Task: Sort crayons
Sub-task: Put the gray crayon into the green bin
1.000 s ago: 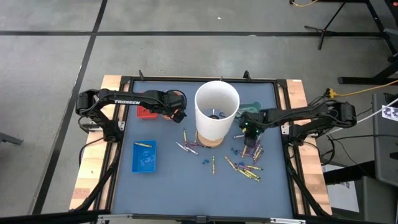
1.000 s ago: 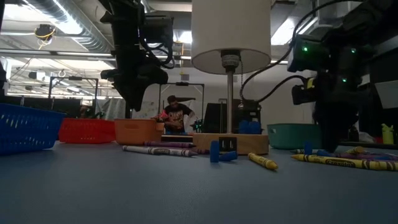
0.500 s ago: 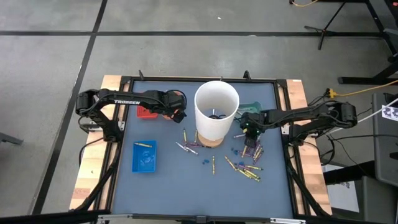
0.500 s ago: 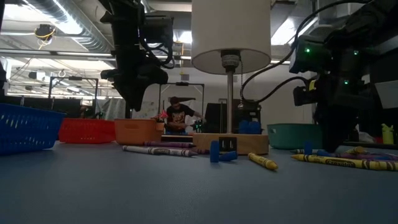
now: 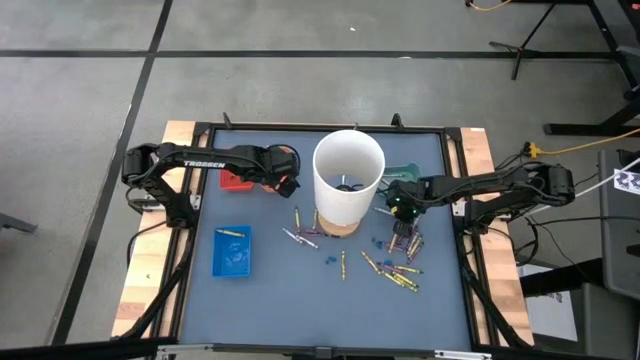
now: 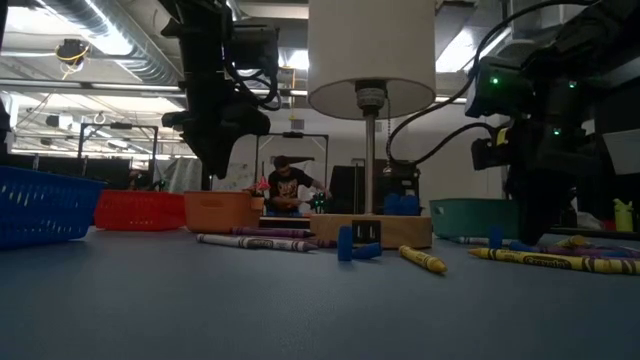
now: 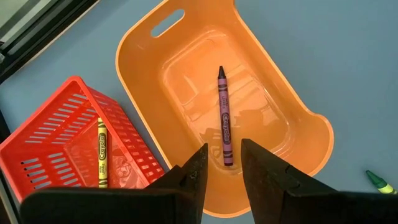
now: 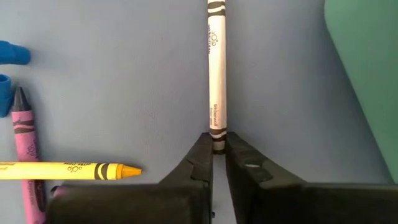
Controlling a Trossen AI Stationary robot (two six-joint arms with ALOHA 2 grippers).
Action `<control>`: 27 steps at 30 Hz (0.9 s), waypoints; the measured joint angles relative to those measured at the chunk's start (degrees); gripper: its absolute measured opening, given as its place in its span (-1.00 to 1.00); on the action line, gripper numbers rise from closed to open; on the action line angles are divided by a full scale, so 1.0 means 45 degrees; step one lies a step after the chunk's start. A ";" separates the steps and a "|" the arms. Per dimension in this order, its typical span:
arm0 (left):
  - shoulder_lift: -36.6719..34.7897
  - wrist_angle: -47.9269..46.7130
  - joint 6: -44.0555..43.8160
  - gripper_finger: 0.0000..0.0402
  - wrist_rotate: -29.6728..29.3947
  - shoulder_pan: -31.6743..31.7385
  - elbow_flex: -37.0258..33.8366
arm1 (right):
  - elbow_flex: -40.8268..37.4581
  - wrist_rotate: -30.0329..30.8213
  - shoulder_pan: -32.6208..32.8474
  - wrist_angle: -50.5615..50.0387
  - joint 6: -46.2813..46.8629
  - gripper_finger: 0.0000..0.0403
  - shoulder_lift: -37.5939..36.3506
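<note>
Crayons lie scattered on the blue bench, most of them in a loose heap toward the right side in front of the tall white cylinder, with a few more just left of its wooden base. The right tool is down at the heap, its fingers pinched narrowly on the end of a white crayon that lies flat on the bench; a yellow crayon and a pink one lie just beside it. The left tool hangs over the orange tray, fingers a little apart and holding nothing. A purple crayon lies in that tray, and a yellow one in the red basket beside it. The blue basket holds what looks like a single yellow crayon, though it is too small to be sure.
</note>
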 joint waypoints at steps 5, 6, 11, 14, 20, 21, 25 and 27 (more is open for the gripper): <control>0.0000 0.0000 0.0000 -0.60 0.0002 0.0000 0.0000 | 0.0000 -0.0019 0.0000 -0.0003 0.0015 -0.89 -0.0033; 0.0000 0.0000 0.0000 -0.60 0.0000 -0.0003 0.0000 | 0.0014 -0.0024 0.0000 -0.0028 0.0015 -0.89 -0.0057; 0.0000 0.0000 -0.0005 -0.60 0.0000 -0.0002 0.0000 | 0.0388 -0.0155 0.0005 -0.0296 0.0015 -0.89 -0.0184; 0.0000 0.0005 -0.0001 -0.60 0.0000 0.0000 0.0000 | 0.0756 -0.0160 0.0005 -0.0650 -0.0028 -0.89 -0.0238; 0.0000 0.0000 -0.0005 -0.60 0.0001 -0.0001 0.0000 | 0.1234 -0.0131 0.0004 -0.1267 -0.0068 -0.89 -0.0233; 0.0000 0.0002 -0.0005 -0.60 0.0002 -0.0004 0.0000 | 0.1296 -0.0130 0.0005 -0.1364 -0.0068 -0.89 -0.0238; 0.0000 0.0000 -0.0005 -0.60 0.0000 -0.0003 0.0000 | 0.1605 -0.0018 0.0005 -0.1883 -0.0080 -0.89 -0.0243; 0.0000 0.0000 -0.0005 -0.60 0.0005 -0.0004 0.0000 | 0.1769 0.0215 0.0000 -0.2162 -0.0097 -0.89 -0.0243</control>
